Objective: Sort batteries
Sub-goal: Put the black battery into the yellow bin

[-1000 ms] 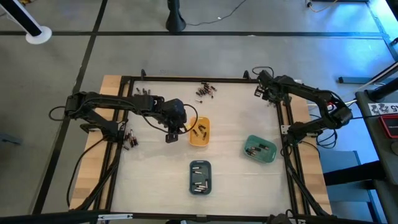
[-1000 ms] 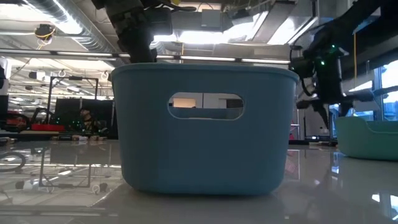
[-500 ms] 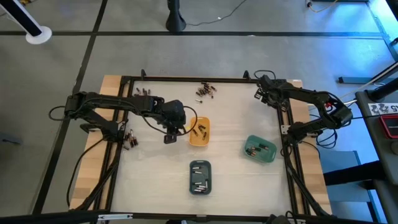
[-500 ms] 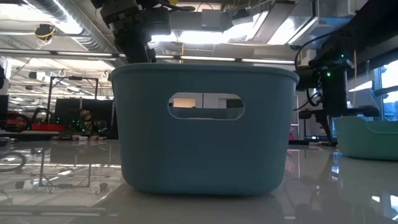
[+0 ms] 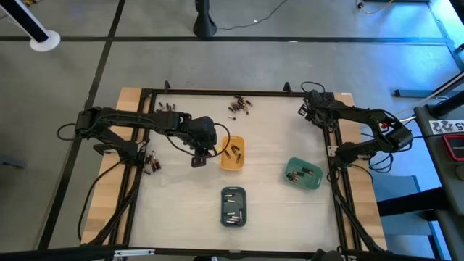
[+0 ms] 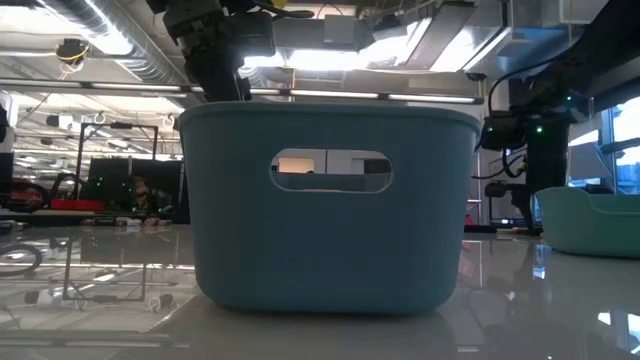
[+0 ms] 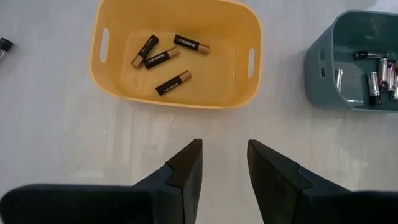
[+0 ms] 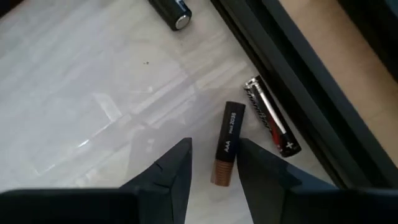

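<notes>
Left fingers [image 7: 224, 163] parted – empty, right fingers [image 8: 212, 163] parted – empty, over batteries [image 8: 227, 143].

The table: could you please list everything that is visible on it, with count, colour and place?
Orange tray: one, centre of table; four black-and-copper batteries inside.
Blue-grey tray: one, near edge; several silvery batteries inside.
Green tray: one, right side; a few batteries inside.
Loose batteries: small dark pile, far edge; more at left edge and far left.
Batteries by right frame: black-and-copper one, red-and-silver one, dark one.
Left gripper: open, empty, beside orange tray.
Right gripper: open, over the black-and-copper battery.
</notes>
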`<act>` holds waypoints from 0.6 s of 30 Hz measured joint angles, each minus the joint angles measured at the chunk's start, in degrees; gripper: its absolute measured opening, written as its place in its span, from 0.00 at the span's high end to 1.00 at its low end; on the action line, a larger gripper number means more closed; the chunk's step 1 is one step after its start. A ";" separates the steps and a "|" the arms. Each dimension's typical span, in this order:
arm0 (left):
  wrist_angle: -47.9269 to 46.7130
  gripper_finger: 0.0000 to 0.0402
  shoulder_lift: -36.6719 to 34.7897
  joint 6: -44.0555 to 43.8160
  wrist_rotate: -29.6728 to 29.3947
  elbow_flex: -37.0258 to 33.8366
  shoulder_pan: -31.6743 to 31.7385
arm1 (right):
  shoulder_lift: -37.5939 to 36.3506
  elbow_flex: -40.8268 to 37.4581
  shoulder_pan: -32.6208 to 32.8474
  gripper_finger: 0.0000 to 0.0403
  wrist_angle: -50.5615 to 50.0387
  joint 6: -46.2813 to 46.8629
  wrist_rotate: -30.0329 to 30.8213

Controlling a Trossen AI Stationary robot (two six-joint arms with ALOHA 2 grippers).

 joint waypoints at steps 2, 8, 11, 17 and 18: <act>0.01 0.71 0.00 0.00 0.02 0.00 0.00 | 0.00 -0.30 -0.28 0.69 0.03 -1.44 -0.27; 0.33 0.71 0.00 -0.20 0.01 0.00 0.00 | 0.11 -0.39 -0.22 0.90 -0.28 -6.33 -0.02; 0.33 0.71 0.00 -0.64 0.02 0.00 0.00 | 0.11 -0.39 -0.22 0.96 -0.45 -7.67 -0.01; 0.29 0.71 0.00 -1.68 0.02 0.00 0.00 | -0.66 -0.56 0.26 0.95 0.31 -10.41 -3.49; 0.29 0.71 0.00 -1.70 0.02 0.00 0.00 | -1.18 -0.48 1.09 0.96 0.68 -10.53 -3.52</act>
